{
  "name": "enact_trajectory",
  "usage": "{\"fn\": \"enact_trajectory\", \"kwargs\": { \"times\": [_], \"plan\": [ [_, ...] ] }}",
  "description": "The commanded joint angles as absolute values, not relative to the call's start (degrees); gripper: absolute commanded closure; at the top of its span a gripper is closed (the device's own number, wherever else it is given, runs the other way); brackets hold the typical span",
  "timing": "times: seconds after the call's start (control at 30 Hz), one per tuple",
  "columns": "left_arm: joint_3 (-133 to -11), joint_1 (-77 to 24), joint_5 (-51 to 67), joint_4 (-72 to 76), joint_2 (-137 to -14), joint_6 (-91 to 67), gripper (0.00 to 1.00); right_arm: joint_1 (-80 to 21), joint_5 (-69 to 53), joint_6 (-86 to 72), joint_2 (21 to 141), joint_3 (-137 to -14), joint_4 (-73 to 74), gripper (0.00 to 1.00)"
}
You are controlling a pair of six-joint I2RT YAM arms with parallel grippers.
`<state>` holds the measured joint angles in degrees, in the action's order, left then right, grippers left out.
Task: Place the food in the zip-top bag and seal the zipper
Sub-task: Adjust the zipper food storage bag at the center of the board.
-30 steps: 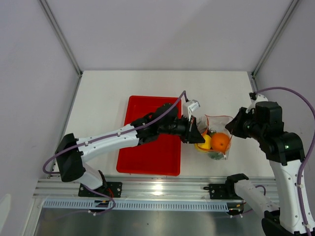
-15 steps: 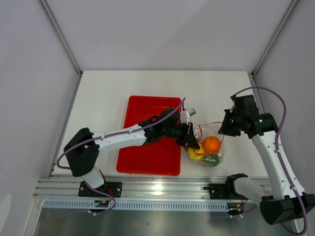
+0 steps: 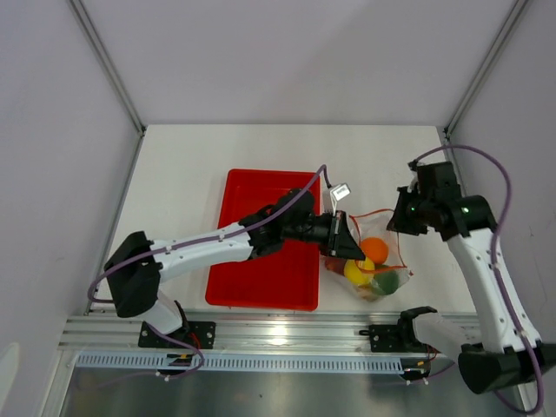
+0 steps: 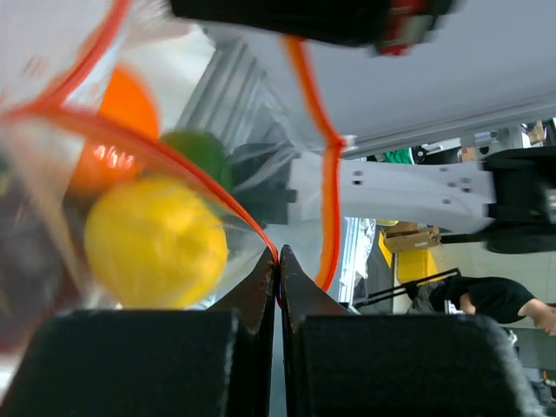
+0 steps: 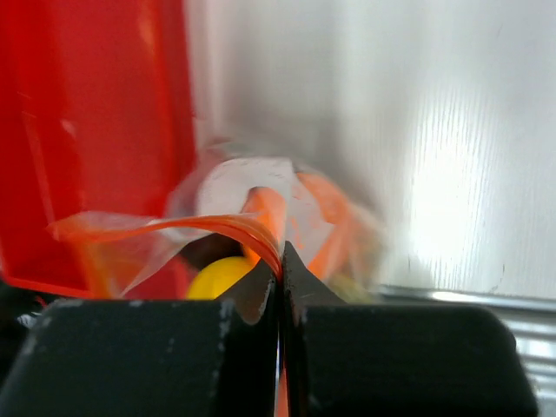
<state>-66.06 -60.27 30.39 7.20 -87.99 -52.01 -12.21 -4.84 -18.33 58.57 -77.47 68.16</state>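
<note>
The clear zip-top bag point(image 3: 369, 261) hangs between my two grippers, right of the red tray. Inside it I see the orange point(image 3: 374, 249), a yellow fruit point(image 3: 354, 273) and a green fruit point(image 3: 386, 281). The red-orange zipper point(image 3: 375, 214) runs along its mouth between the grippers. My left gripper point(image 3: 345, 236) is shut on the zipper's left end, as its wrist view shows point(image 4: 278, 254). My right gripper point(image 3: 401, 220) is shut on the zipper's right end, as its wrist view shows point(image 5: 281, 256). The yellow fruit point(image 4: 156, 239), orange point(image 4: 117, 122) and green fruit point(image 4: 198, 152) show through the plastic.
The red rectangular tray point(image 3: 261, 269) lies left of the bag, under my left arm. The metal rail point(image 3: 261, 334) runs along the table's near edge. The table's right edge and a frame post point(image 3: 447, 139) are close behind my right arm.
The bag has shifted slightly and the fruits have slid lower inside it. My right arm has moved lower at the bag's mouth. Both grippers have kept their hold on the zipper.
</note>
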Motion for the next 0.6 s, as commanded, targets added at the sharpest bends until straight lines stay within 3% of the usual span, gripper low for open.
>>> {"fn": "enact_trajectory", "kwargs": {
  "times": [0.0,0.47,0.53,0.57],
  "plan": [
    [-66.27,-59.77,31.29,10.55,-92.45,-54.93,0.99,-12.48,-5.63,-17.84,62.14,-70.33,62.41,1.00],
    [-74.89,-57.13,24.62,1.84,-91.85,-51.94,1.00,-16.43,-13.89,-18.19,51.25,-67.15,63.19,1.00],
    [-74.71,-57.04,23.30,1.24,-91.23,-52.29,0.99,-16.70,-13.10,-18.11,49.23,-65.92,62.23,0.90],
    [-74.79,-57.04,21.72,0.62,-90.71,-52.64,0.99,-16.70,-12.49,-18.02,48.70,-64.96,61.79,0.78]
  ]
}}
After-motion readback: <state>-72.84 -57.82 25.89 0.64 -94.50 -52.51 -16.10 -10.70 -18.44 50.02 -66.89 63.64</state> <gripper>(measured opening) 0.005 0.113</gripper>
